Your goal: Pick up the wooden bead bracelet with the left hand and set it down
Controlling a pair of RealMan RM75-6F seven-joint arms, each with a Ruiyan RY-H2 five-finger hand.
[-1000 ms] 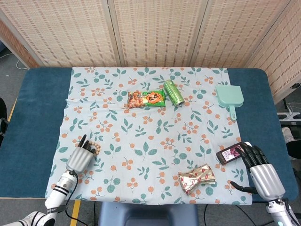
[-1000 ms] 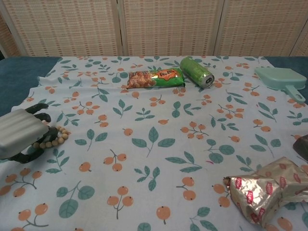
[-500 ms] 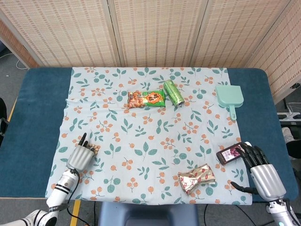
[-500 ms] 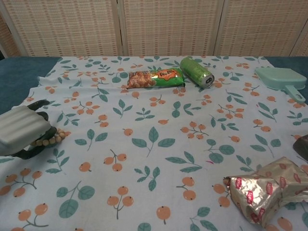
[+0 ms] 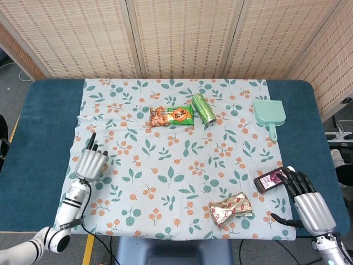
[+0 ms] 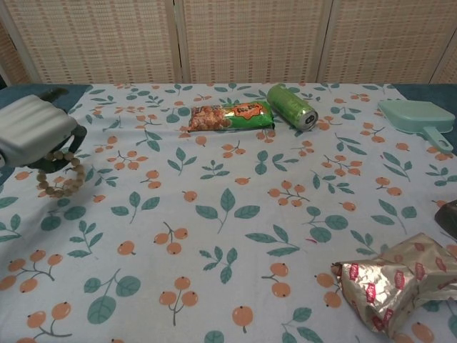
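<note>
Two hands: left hand point(image 6: 32, 136) holds wooden bead bracelet point(image 6: 61, 175) dangling above the table point(image 5: 44, 132). Center-back: snack packet point(image 5: 171, 116), green can point(image 5: 203, 108). Right: foil wrapper point(image 5: 230, 208), teal dustpan point(image 5: 269, 115). Right hand point(image 5: 303, 193) fingers spread, apparently touching dark pouch point(image 5: 267, 180).

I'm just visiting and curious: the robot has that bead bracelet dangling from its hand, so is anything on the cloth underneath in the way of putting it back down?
Nothing visible is. The wooden bead bracelet hangs from the left hand above bare tablecloth. The nearest item, the snack packet, lies well off to the side.
</note>
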